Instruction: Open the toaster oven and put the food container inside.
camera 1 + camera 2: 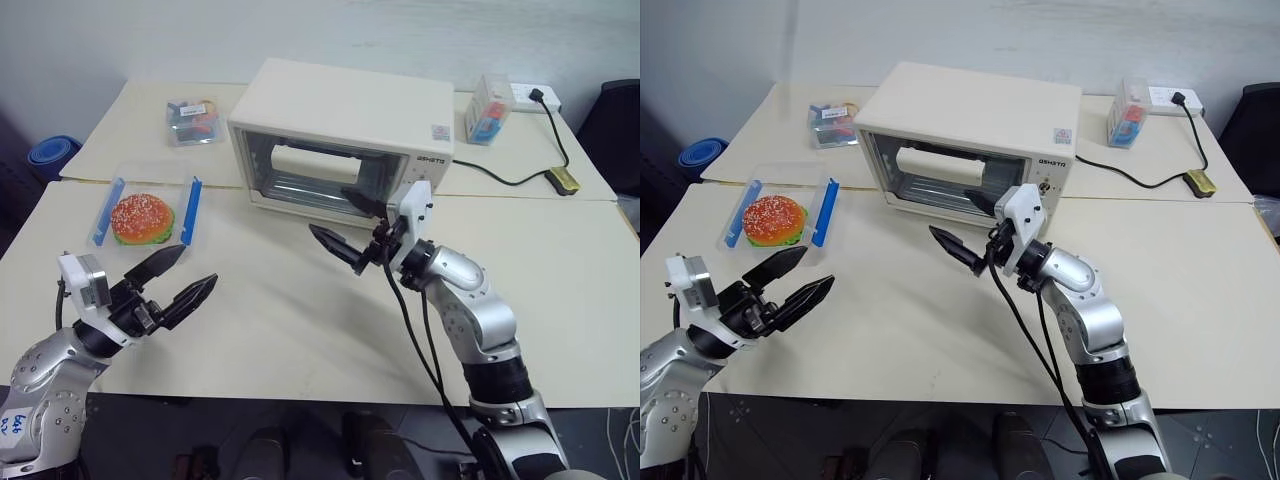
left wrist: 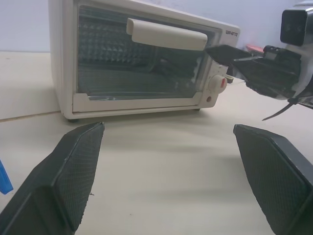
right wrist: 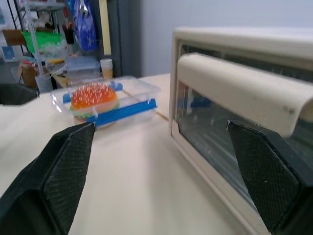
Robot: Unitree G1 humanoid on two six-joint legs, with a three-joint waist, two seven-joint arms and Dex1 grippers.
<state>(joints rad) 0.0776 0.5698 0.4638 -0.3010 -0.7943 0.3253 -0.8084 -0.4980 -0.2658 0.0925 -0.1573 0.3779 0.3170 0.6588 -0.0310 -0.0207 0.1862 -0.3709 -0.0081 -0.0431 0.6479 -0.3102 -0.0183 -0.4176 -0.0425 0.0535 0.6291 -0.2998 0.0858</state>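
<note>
The cream-white toaster oven (image 1: 340, 115) stands at the middle back of the table, its glass door shut and the handle (image 1: 315, 160) across the top. The food container (image 1: 145, 215), clear with blue clip strips and a sesame-bun burger inside, lies on the table to the oven's left. My right gripper (image 1: 338, 218) hovers open just in front of the door, nothing between its fingers; in the right wrist view the handle (image 3: 244, 88) is close ahead. My left gripper (image 1: 199, 266) hangs open over the near left of the table, below the container and apart from it.
A small clear box of colourful items (image 1: 192, 118) sits behind the container. At the back right are a small upright clear box (image 1: 487, 110), a power strip (image 1: 535, 97) and a black cable running to a yellow-black plug (image 1: 565, 180). Bare tabletop (image 1: 290, 310) lies between the grippers.
</note>
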